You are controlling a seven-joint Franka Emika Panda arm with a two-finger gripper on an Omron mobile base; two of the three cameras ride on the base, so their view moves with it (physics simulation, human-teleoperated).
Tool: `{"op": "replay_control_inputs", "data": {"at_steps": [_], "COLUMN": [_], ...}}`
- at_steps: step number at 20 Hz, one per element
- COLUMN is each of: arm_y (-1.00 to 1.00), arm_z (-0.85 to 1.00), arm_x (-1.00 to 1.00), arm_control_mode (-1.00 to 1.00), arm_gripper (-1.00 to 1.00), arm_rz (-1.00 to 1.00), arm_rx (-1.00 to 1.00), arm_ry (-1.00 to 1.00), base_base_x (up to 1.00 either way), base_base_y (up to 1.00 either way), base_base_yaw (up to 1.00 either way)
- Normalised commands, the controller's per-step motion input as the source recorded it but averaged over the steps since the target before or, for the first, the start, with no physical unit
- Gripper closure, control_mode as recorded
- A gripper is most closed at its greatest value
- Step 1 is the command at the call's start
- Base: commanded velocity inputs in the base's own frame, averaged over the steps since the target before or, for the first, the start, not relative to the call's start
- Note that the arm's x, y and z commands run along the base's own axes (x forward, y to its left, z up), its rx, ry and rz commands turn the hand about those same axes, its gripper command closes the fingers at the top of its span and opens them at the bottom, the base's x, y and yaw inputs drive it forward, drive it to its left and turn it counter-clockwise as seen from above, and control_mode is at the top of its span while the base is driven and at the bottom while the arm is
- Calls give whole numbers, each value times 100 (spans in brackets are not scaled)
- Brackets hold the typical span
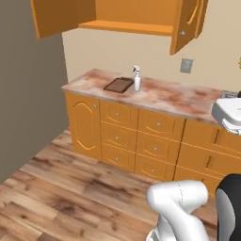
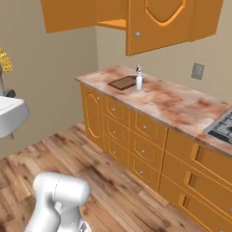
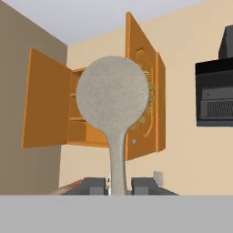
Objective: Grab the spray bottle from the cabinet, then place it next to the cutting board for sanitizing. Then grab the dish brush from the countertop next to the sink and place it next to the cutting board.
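Hand view: dish brush stands upright in the closed pincer, head up.

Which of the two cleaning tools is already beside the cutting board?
The spray bottle: it stands upright at the cutting board's right edge. The dish brush is in the gripper, head up.

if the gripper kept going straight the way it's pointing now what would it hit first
Probably the open orange wooden wall cabinet: the gripper, shut on the cream round-headed dish brush, points up toward it. Depth is unclear.
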Motion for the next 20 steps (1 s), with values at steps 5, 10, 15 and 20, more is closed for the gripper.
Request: {"op": "replay_control_inputs", "data": {"at_steps": [5, 10, 15, 20], "arm_y": [0, 0, 0, 0], "arm_z": [0, 0, 0, 0], "arm_x": [0, 0, 0, 0], "arm_control_mode": [100, 100, 100, 100], "arm_gripper": [100, 100, 100, 100], "arm_rz": [0, 0, 0, 0], "arm_rx": [0, 0, 0, 0], "arm_ry": [0, 0, 0, 0], "base_base_x": [100, 100, 100, 97], "base_base_y": [74, 57, 49, 6], "base_base_yaw": [0, -8, -21, -28]}}
